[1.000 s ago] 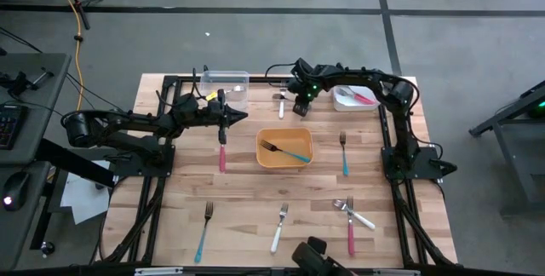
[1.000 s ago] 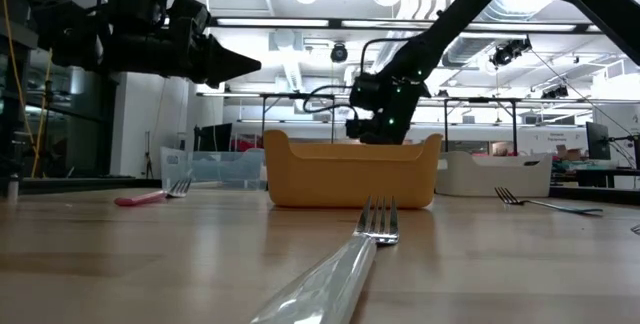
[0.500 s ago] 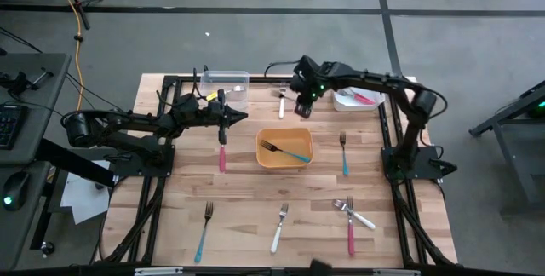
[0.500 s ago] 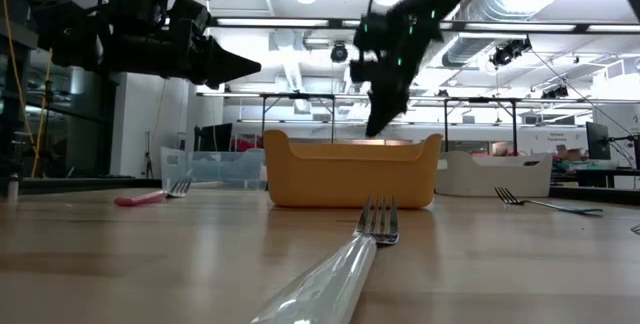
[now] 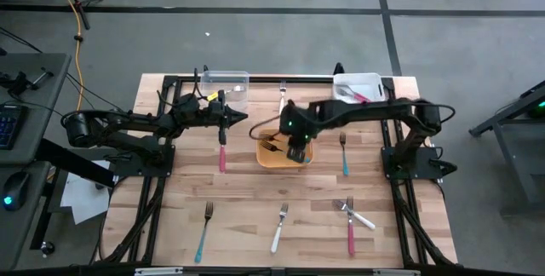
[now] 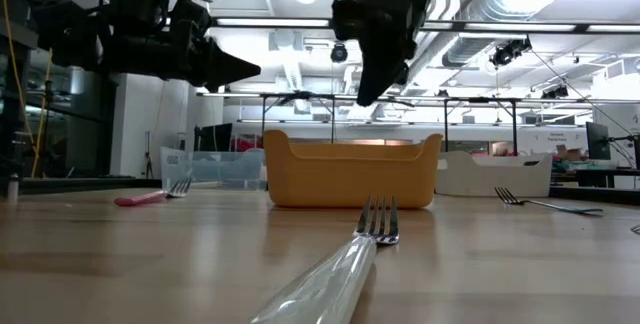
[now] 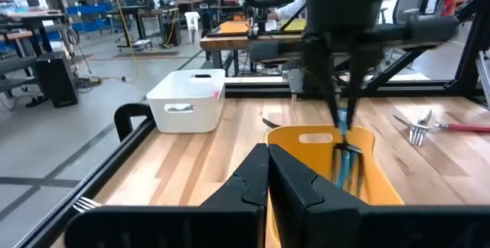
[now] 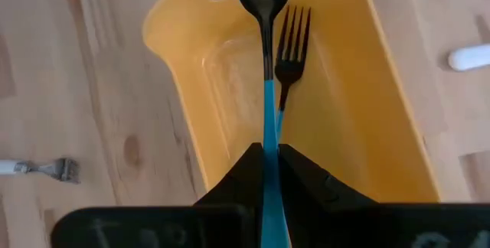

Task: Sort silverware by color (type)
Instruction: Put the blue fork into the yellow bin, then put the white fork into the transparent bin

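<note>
At the table's left the left gripper (image 5: 223, 123) is exactly where it was a second ago, pinched shut on nothing, its arm stretched level across the edge and hanging above a pink fork (image 5: 222, 154). The change is further right: the right gripper (image 5: 295, 152) has swung from the back of the table, near the white bin (image 5: 358, 84), forward to the yellow bin (image 5: 266, 158) in the middle. Its claw is closed narrowly on the handle of a blue spoon (image 8: 265, 87), which points down into the bin, where a blue fork (image 8: 286, 57) already lies. That suggests the blue pieces are being gathered here, and letting go is likely the next step. The right arm reaches from its base at the right edge, elbow bent, wrist pitched down over the bin. More forks (image 5: 280, 227) wait along the near edge.
</note>
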Tool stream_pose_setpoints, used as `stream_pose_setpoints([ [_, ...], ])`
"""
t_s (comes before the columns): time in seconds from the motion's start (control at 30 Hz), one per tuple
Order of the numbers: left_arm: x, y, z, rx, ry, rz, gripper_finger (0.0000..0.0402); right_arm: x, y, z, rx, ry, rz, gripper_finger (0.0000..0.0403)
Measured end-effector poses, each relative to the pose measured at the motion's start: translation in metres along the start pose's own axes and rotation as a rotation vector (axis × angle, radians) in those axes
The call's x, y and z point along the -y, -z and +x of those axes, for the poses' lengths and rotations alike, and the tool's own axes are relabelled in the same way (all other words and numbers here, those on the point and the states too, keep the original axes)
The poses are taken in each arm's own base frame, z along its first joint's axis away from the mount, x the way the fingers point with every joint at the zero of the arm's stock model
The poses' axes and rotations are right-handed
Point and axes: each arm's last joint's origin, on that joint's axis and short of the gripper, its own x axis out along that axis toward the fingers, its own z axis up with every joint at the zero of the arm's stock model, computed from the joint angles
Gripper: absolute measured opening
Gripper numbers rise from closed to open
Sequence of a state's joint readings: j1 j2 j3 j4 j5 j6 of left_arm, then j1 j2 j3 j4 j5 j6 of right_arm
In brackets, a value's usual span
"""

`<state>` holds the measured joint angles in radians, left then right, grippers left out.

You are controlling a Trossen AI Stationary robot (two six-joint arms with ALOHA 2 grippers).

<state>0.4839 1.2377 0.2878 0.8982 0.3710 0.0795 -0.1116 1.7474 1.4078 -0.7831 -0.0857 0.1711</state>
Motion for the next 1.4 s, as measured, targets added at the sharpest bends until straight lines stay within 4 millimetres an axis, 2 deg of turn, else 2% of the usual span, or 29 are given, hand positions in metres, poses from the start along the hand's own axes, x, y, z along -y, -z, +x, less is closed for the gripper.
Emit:
stream_pose_setpoints([
  [0.13,0.000,0.001,0.000,-0.009,0.001,-0.003,0.0000,-0.007,0.002,0.013,-0.033,0.026,0.038,0.0024],
  [0.4,0.000,0.001,0.000,-0.014,0.002,-0.005,0.0000,0.004,0.005,0.051,-0.132,0.058,0.060,0.0024],
  [0.63,0.000,0.002,0.000,-0.018,0.002,-0.007,0.0000,0.010,0.007,0.070,-0.173,0.068,0.053,0.0024],
  [0.77,0.000,0.002,0.000,-0.018,0.002,-0.015,0.0000,0.008,0.008,0.071,-0.176,0.066,0.034,0.0049],
  [0.9,0.000,0.002,0.000,-0.019,0.002,-0.015,0.0000,0.000,0.009,0.062,-0.172,0.066,0.023,0.0098],
  [1.03,0.000,0.002,0.000,-0.023,0.003,-0.017,0.0000,-0.015,0.014,0.042,-0.159,0.131,0.007,0.0131],
  [1.23,0.001,0.007,0.000,-0.065,0.006,-0.024,0.0000,-0.059,0.039,0.001,-0.189,0.208,0.024,0.0136],
  [1.4,0.001,0.007,0.000,-0.070,0.007,-0.025,0.0000,-0.103,0.075,-0.012,-0.293,0.252,0.062,0.0125],
])
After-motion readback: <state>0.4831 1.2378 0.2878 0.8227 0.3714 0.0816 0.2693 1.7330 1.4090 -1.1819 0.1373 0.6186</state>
